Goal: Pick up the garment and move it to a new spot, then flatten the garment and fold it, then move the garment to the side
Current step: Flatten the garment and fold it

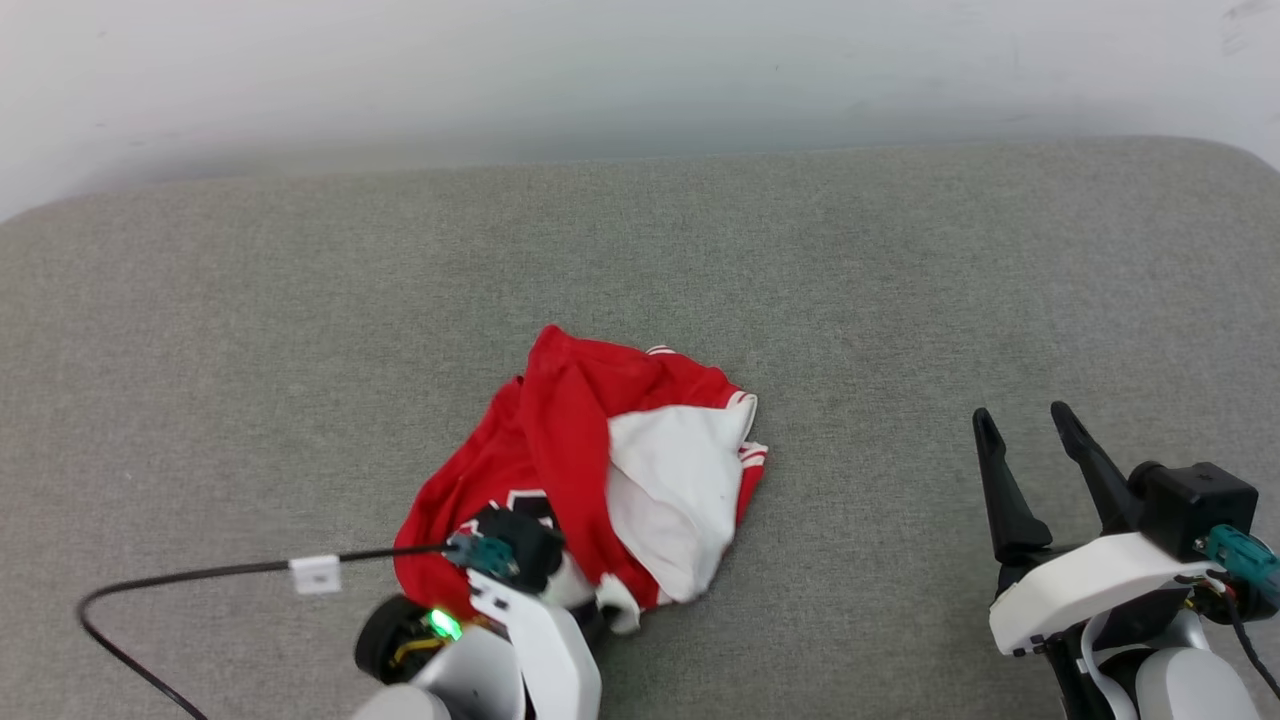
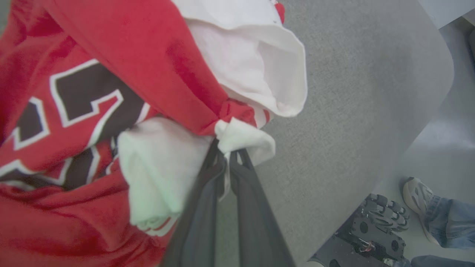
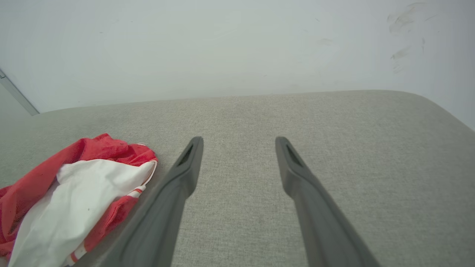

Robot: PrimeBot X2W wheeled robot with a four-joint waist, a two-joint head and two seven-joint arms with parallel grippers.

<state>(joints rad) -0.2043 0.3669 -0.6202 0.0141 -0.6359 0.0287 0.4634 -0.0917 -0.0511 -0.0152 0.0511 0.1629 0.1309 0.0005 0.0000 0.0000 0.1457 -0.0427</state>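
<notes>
Left gripper (image 2: 228,158) pinches a small white fold of the crumpled garment (image 1: 570,450) lying on grey cushion (image 1: 900,300); right gripper (image 1: 1022,418) spread, apart from it. Risk: thin bite slips on lifting, garment drops

All three cameras share the garment (image 1: 560,440), left wrist nearest.

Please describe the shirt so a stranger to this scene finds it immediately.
A wide grey fabric surface lies below a pale wall. Left of its middle, near the front, a crumpled shirt lies heaped, the left gripper shut on a white fold. Bright red and white cloth with a black, white-edged print sets it apart from the plain grey.
</notes>
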